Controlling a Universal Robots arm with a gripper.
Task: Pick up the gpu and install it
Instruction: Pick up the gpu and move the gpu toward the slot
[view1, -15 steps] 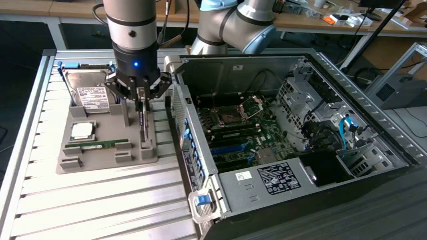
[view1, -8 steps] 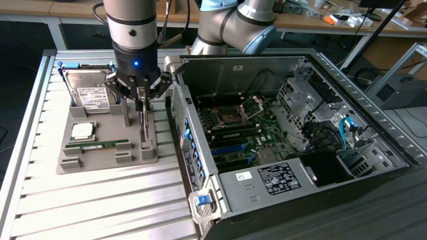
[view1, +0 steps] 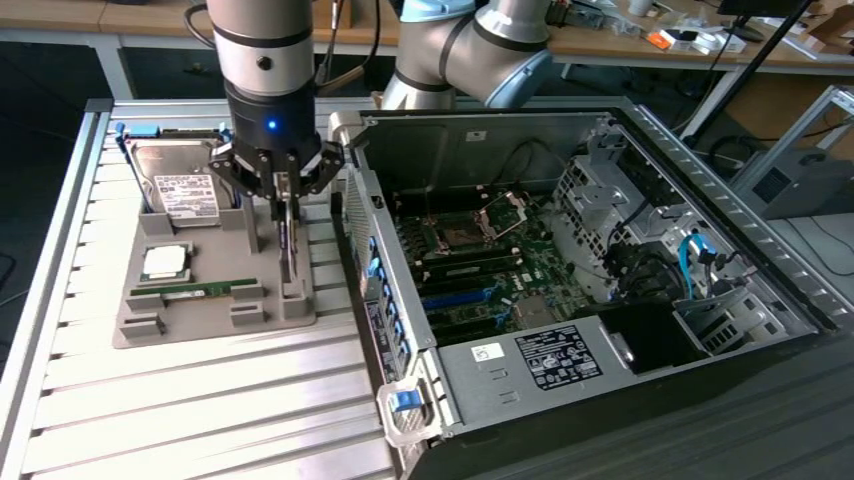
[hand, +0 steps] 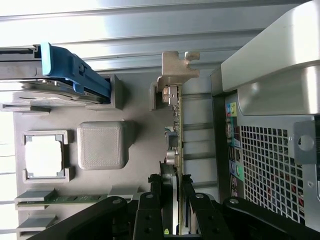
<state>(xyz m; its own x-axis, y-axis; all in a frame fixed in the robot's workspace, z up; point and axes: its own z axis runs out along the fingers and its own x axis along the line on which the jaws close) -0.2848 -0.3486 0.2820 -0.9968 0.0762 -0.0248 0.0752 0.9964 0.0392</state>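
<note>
The open computer case (view1: 467, 135) lies on the slatted metal table (view1: 200, 410), on the exterior view's right, motherboard exposed. Beside it, on the exterior view's left, sits the grey parts tray (view1: 200, 325); the arm (view1: 267, 50) reaches down over the tray's case-side edge. The hard drive (view1: 180, 185) rests at the tray's far end. The gpu (view1: 286, 245) stands on edge in the tray slot nearest the case – its silver bracket (hand: 175, 65) at the end away from the gripper (view1: 283, 200), whose fingers are closed narrowly on the card. The processor (view1: 166, 261) and green memory stick (view1: 200, 289) lie nearby.
</note>
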